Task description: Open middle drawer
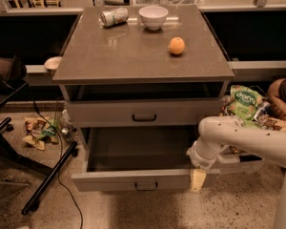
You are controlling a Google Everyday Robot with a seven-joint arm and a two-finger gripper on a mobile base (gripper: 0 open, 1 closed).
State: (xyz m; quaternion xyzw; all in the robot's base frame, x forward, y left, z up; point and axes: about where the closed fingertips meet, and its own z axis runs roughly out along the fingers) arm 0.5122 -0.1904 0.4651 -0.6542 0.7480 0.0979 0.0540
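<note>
The grey cabinet (143, 56) has its uppermost drawer (144, 112) pushed in, with a small black handle. The middle drawer (133, 179) below it stands pulled far out toward me, showing a deep plain grey box with nothing in it (138, 149) and a small black handle (146, 186) on its flat front. The lowest drawer is hidden under it. My gripper (198, 178), at the end of the white arm (238, 137) that comes in from the right, sits at the right end of the middle drawer's front, against its top edge.
On the cabinet top lie a tipped can (114, 16), a white bowl (153, 16) and an orange (177, 46). Snack bags (242, 103) fill a basket at the right. A black stand leg (47, 179), a cable and litter (38, 130) lie on the floor at the left.
</note>
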